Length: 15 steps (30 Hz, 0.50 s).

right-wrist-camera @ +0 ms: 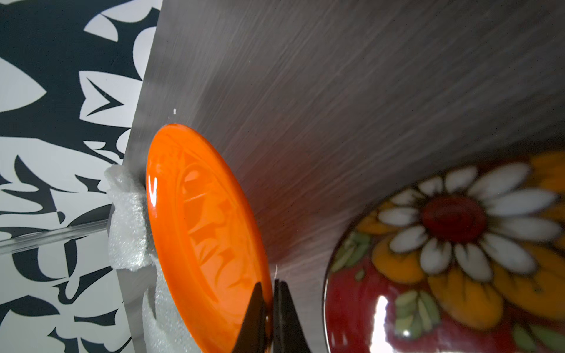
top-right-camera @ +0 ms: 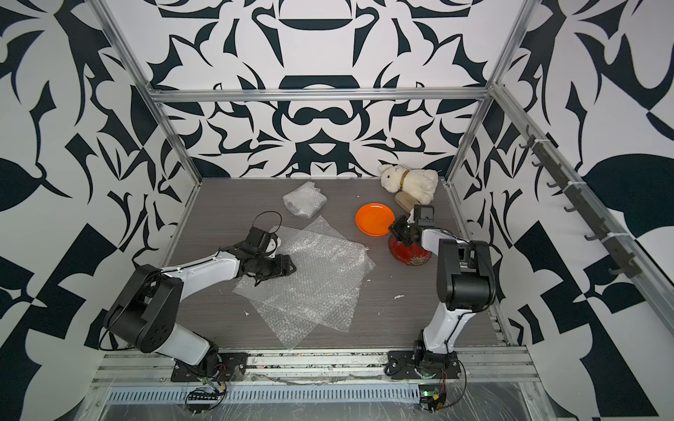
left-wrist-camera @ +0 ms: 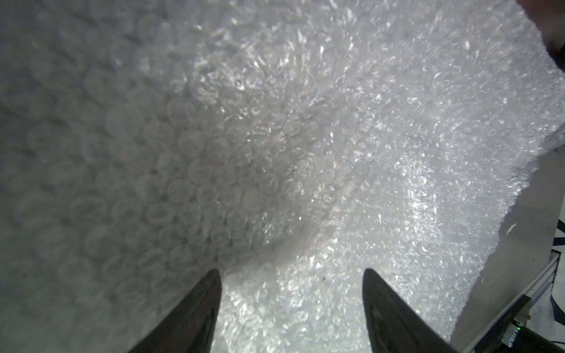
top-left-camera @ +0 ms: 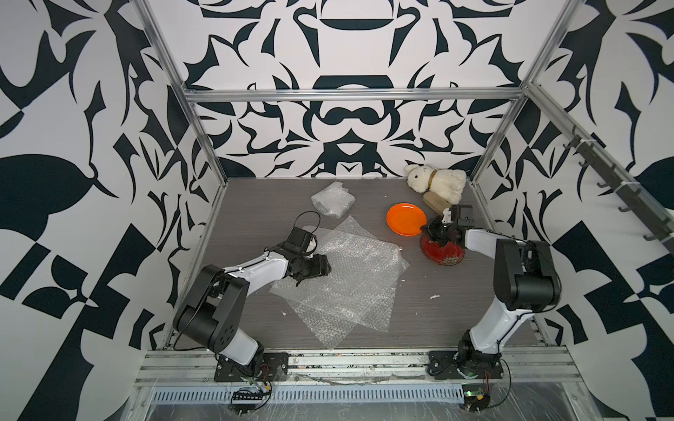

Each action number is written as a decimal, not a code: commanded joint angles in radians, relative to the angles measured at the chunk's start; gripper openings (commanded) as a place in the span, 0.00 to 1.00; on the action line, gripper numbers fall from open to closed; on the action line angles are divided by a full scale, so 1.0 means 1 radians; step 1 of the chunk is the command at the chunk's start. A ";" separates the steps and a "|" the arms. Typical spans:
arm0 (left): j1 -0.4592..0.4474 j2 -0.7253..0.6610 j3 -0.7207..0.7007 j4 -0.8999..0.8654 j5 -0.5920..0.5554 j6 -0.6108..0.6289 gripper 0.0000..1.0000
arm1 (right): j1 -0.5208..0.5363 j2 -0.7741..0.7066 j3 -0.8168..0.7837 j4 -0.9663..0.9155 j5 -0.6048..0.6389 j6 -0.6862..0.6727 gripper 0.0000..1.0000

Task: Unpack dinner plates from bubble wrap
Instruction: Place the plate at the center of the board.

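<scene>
Premises: a robotics test cell, not a domestic or commercial room. Evidence: a left robot arm (top-left-camera: 255,269) and a right robot arm (top-left-camera: 478,238) bolted to a metal rail (top-left-camera: 364,359) at the front edge of a grey tabletop (top-left-camera: 456,302). An aluminium frame (top-left-camera: 350,95) and black-and-white patterned wall panels (top-left-camera: 350,47) box it in. A bare circuit board (top-left-camera: 474,395) with loose wires sits below the rail.

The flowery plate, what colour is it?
Flowery plate: dark red, white and orange flowers. Right wrist view shows best.

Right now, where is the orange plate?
In both top views the orange plate is on the right side, just beyond the red floral plate, its rim pinched by the right end effector.
</scene>
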<state>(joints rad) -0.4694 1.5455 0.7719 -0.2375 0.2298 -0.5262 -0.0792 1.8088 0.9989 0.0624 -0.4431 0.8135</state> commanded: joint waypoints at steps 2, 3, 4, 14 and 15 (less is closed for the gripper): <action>0.005 0.017 0.013 -0.046 0.016 0.009 0.75 | -0.005 0.036 0.115 -0.029 0.026 0.001 0.00; 0.005 0.018 0.015 -0.046 0.018 0.009 0.75 | -0.005 0.050 0.136 -0.039 0.025 -0.001 0.00; 0.004 0.018 0.015 -0.046 0.019 0.009 0.75 | -0.005 0.062 0.156 -0.058 0.029 -0.002 0.00; 0.005 0.013 0.017 -0.048 0.019 0.007 0.75 | -0.006 0.140 0.273 -0.188 0.082 -0.036 0.00; 0.004 0.012 0.016 -0.048 0.021 0.006 0.75 | -0.007 0.146 0.279 -0.197 0.084 -0.039 0.00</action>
<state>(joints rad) -0.4694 1.5478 0.7738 -0.2478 0.2344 -0.5255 -0.0822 1.9591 1.2324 -0.0959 -0.3790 0.8001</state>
